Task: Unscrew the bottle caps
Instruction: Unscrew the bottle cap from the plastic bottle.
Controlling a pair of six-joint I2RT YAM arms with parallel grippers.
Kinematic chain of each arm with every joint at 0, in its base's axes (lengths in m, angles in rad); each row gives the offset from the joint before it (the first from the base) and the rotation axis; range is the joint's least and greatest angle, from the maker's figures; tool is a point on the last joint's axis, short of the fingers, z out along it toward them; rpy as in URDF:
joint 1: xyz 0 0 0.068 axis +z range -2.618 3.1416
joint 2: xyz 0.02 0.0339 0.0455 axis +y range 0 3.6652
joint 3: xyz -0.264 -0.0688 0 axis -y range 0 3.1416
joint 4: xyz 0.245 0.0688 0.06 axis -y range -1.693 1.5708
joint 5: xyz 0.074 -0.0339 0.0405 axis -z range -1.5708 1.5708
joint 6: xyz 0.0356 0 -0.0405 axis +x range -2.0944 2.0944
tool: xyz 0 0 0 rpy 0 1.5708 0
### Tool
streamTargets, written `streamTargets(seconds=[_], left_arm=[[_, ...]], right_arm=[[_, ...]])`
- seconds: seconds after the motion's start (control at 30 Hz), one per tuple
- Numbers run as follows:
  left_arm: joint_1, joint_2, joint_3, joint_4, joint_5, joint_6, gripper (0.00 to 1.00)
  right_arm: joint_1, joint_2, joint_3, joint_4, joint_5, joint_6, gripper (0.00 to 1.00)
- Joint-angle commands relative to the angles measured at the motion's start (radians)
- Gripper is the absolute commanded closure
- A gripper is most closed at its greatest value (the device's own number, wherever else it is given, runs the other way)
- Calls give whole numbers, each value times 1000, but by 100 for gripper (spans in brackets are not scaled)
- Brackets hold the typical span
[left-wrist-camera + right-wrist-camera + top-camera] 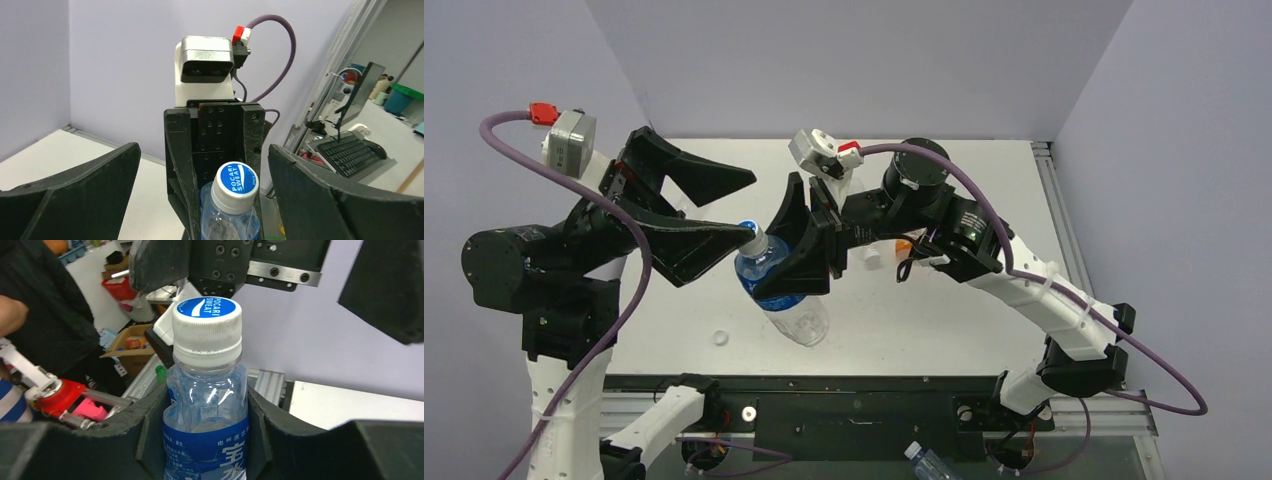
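A clear bottle with a blue label is held above the table, lying tilted with its neck toward the left arm. My right gripper is shut on its body, a finger on each side of the label. The bottle's cap is white and ridged with a blue top, and it sits on the neck. My left gripper is open, its wide black fingers standing apart on either side of the cap without touching it. A loose white bottle cap lies on the table.
Something small and orange and a small white piece lie on the table beneath the right arm. Another bottle lies below the table's near edge. A metal rail runs along the table's right side.
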Motion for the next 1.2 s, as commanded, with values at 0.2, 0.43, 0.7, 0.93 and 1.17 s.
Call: streamTargets(seconds=[0.2,0.43,0.7,0.93,1.17], left_arm=[[-6,32,44,150,154,-152,7],[-28,34,60,160,199,-171,13],[-37,37,81,177,202,-163,51],[-38,51,113,156,210,-123,100],[-37,56,140,103,184,-56,100]], right_arm=[[-37,81,24,338,-159,245,100],[-58,144,54,514,-196,414,100],[-110,163,16,515,-182,427,100],[-167,134,-2,408,-154,339,100],[-188,124,57,200,-104,199,100]])
